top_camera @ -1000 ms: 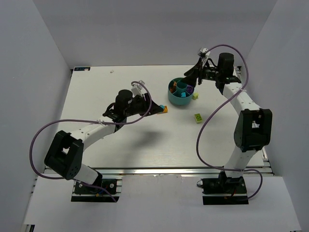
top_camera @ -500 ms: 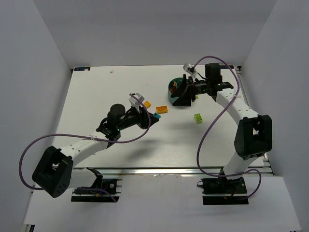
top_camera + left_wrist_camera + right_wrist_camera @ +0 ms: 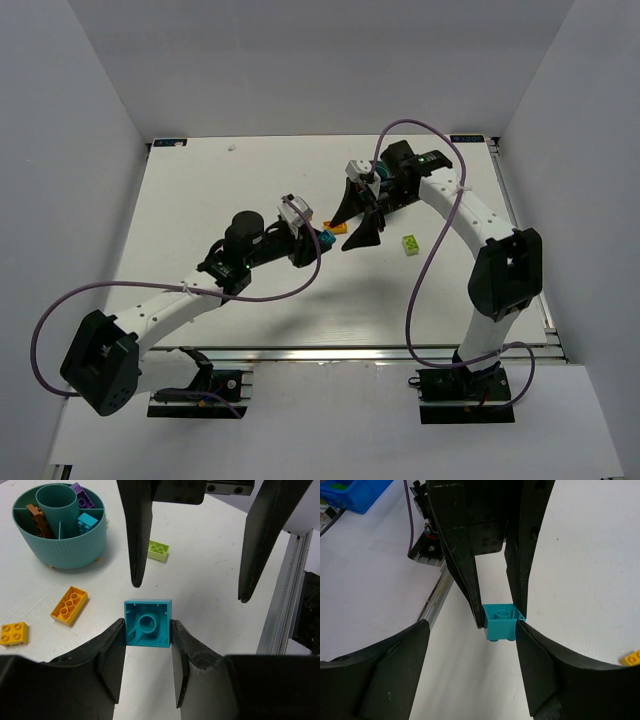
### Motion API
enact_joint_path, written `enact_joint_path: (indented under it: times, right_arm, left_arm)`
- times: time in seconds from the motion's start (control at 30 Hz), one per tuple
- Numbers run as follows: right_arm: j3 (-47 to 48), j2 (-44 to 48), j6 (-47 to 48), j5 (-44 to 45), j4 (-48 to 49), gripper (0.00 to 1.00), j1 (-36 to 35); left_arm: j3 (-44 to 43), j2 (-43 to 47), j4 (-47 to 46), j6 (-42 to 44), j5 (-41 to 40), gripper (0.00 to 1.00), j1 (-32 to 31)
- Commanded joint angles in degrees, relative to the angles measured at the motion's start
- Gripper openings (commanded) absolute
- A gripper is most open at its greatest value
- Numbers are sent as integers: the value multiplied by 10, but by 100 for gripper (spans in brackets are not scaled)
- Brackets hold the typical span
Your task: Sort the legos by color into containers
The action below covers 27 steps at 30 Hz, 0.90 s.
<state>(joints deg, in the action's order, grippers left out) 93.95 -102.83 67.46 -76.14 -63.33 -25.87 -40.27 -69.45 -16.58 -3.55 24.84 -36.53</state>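
My left gripper (image 3: 322, 240) is shut on a cyan lego (image 3: 147, 629) and holds it above the table. The lego also shows in the right wrist view (image 3: 502, 621). My right gripper (image 3: 340, 235) is wide open facing it, with fingertips (image 3: 136, 575) just short of the lego. The teal divided bowl (image 3: 75, 550) holds an orange lego (image 3: 36, 516), a purple one (image 3: 82, 495) and a cyan one (image 3: 87, 522). In the top view my right arm hides the bowl.
A lime lego (image 3: 409, 243) lies on the table right of the grippers. An orange-yellow lego (image 3: 69, 605) and a yellow one (image 3: 12, 633) lie near the bowl. A blue bin (image 3: 350, 495) sits beyond the table's metal edge rail (image 3: 437, 595).
My left gripper turned with the cyan lego. My right arm swung left off the bowl and now faces it with open jaws just short of the lego.
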Motion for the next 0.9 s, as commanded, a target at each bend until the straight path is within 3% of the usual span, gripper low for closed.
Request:
enact_joint_path:
  times: [0.0, 0.4, 0.7, 0.87]
  right_arm:
    - [32, -6, 65, 5, -55, 74, -8]
    - [33, -20, 61, 18, -44, 72, -19]
    - [33, -29, 59, 34, -42, 62, -24]
    - [30, -30, 62, 37, -41, 67, -24]
  left_arm:
    - [-24, 22, 19, 35, -12, 13, -9]
    - [-25, 21, 13, 35, -15, 13, -29]
    - [-29, 20, 3, 35, -17, 13, -32]
    - [-26, 21, 1, 33, -16, 13, -32]
